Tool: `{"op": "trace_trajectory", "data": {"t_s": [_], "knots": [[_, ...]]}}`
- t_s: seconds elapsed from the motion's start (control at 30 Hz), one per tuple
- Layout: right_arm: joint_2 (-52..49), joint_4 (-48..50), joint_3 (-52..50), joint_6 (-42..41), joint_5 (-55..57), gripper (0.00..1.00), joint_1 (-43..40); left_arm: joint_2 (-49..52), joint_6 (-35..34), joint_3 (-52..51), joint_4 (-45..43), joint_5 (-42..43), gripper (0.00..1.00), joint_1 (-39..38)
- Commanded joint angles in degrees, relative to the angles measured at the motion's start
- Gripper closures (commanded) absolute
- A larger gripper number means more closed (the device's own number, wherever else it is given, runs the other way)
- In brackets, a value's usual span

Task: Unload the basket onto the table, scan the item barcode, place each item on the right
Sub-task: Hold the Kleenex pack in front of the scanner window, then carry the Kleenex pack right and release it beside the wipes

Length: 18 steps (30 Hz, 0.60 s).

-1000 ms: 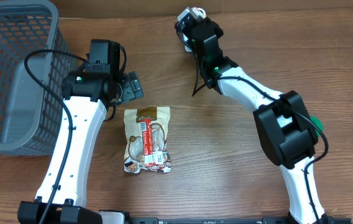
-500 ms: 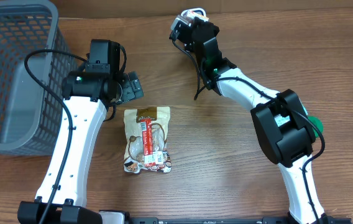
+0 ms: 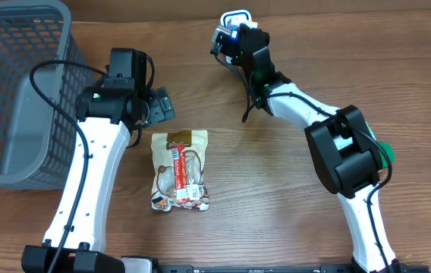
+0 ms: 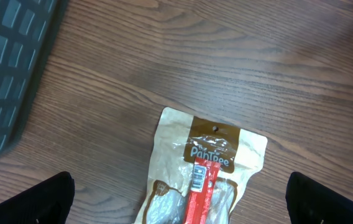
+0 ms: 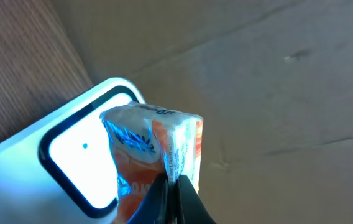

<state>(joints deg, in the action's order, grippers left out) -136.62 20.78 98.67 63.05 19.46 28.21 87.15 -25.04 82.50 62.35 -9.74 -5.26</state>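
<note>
Packet point(image 5: 155, 146), small, orange and blue wrapper, is pinched in the right gripper point(image 5: 173, 186), fingers closed tight on its lower edge. It is held up just in front of the white scanner point(image 5: 71, 162), over the right side of the scanner's black-rimmed lit window; cannot tell if they touch. In the overhead view the right gripper point(image 3: 227, 34) is at the far edge of the table point(image 3: 291, 182), with the scanner point(image 3: 235, 16) just beyond it; the packet is too small to make out there. The left gripper point(image 4: 186, 205) has its fingers spread wide, holding nothing, hanging above the top end of a tan snack pouch point(image 4: 207, 158) with a red strip. The pouch point(image 3: 179, 171) lies flat mid-table, just beside the left arm. A grey mesh basket point(image 3: 18, 91) sits at the table's left side, apart from the pouch.
</note>
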Motion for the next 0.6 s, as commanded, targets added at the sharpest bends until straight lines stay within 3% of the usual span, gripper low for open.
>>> {"op": "trace_trajectory", "data": {"t_s": [0.0, 0.23, 0.4, 0.57], "knots": [[-1.7, 2.6, 1.0, 0.5, -0.7, 0.96, 0.0, -0.3, 0.8, 0.5, 0.0, -1.0, 0.0, 0.0], [-1.1, 5.6, 1.2, -4.7, 6.0, 0.96, 0.7, -0.3, 0.8, 0.5, 0.0, -0.9, 0.0, 0.0], [3.7, 6.9, 1.2, -13.6, 9.9, 0.96, 2.8, -0.3, 0.8, 0.5, 0.0, -1.0, 0.0, 0.0], [12.2, 0.6, 1.2, -25.5, 11.9, 0.96, 4.1, -0.3, 0.9, 0.5, 0.0, -0.9, 0.0, 0.0]]}}
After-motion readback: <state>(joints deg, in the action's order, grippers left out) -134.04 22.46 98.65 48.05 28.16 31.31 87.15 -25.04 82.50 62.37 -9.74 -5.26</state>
